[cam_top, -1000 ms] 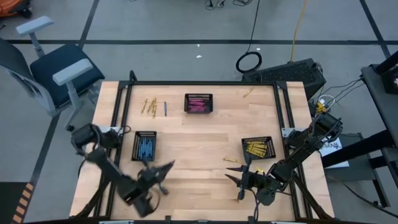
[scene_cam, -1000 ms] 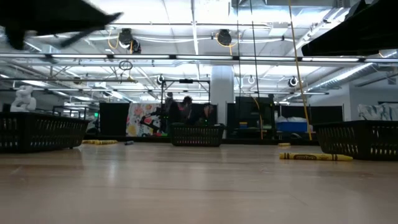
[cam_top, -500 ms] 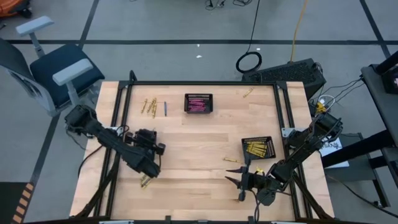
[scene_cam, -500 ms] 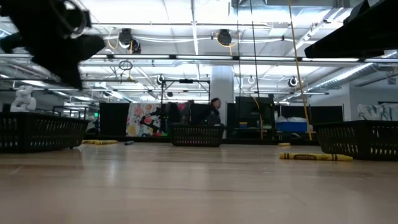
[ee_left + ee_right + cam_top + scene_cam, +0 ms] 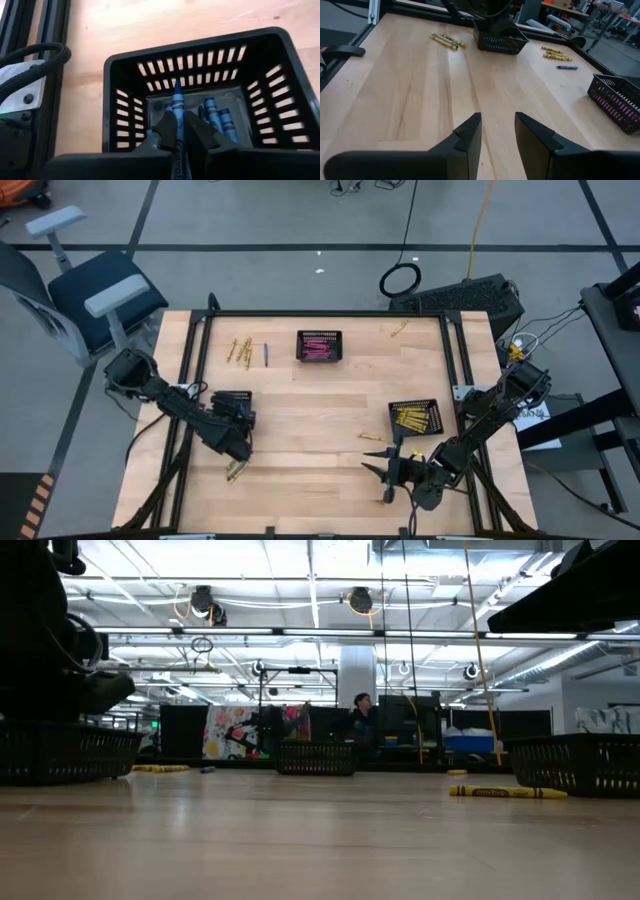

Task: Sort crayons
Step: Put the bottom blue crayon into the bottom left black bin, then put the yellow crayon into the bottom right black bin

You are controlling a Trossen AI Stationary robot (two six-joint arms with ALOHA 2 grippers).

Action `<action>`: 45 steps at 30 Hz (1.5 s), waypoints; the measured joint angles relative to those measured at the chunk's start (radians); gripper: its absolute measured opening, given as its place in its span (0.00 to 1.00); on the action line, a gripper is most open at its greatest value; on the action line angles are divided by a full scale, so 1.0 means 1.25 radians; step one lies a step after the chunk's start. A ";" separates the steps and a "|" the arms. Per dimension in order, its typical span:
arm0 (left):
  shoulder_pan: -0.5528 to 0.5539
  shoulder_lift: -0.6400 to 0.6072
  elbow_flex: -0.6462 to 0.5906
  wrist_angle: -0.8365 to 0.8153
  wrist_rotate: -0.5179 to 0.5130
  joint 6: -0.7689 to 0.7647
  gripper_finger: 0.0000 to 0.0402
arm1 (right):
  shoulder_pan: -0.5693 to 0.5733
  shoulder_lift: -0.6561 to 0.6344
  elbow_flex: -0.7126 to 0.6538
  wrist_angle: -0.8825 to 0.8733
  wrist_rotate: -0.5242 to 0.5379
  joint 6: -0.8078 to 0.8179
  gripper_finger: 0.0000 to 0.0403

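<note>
My left gripper (image 5: 233, 414) hangs over the black basket (image 5: 232, 394) at the table's left. In the left wrist view it (image 5: 178, 131) is shut on a blue crayon (image 5: 177, 99), tip pointing down into that basket (image 5: 114, 102), where more blue crayons (image 5: 216, 113) lie. My right gripper (image 5: 385, 470) is open and empty near the front edge; its fingers (image 5: 468, 134) hover well above bare wood. Loose yellow crayons (image 5: 234, 471) lie at the back left (image 5: 240, 352) beside one blue crayon (image 5: 266, 354), at the back right (image 5: 399, 330), near the yellow basket (image 5: 375, 438), and by the left arm.
A basket of pink crayons (image 5: 319, 346) stands at the back middle, a basket of yellow crayons (image 5: 414, 417) at the right. Black frame rails (image 5: 190, 350) run along the table's sides. In the low view a yellow crayon (image 5: 508, 792) lies ahead. People stand in the room behind (image 5: 362, 715).
My left arm has swung back from the table's front to above the left basket, and holds a blue crayon there. The right arm has not moved.
</note>
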 joint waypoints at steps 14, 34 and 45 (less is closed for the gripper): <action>0.000 -0.078 0.010 -0.054 0.028 0.049 0.36 | 0.000 0.000 0.000 0.000 0.001 0.005 0.25; 0.047 -0.266 0.044 0.475 -0.455 0.819 0.37 | 0.021 -0.008 0.000 -0.019 0.004 -0.024 0.25; 0.094 -0.193 -0.001 0.745 -0.408 1.041 0.37 | 0.126 -0.199 0.000 -0.111 0.045 -0.026 0.25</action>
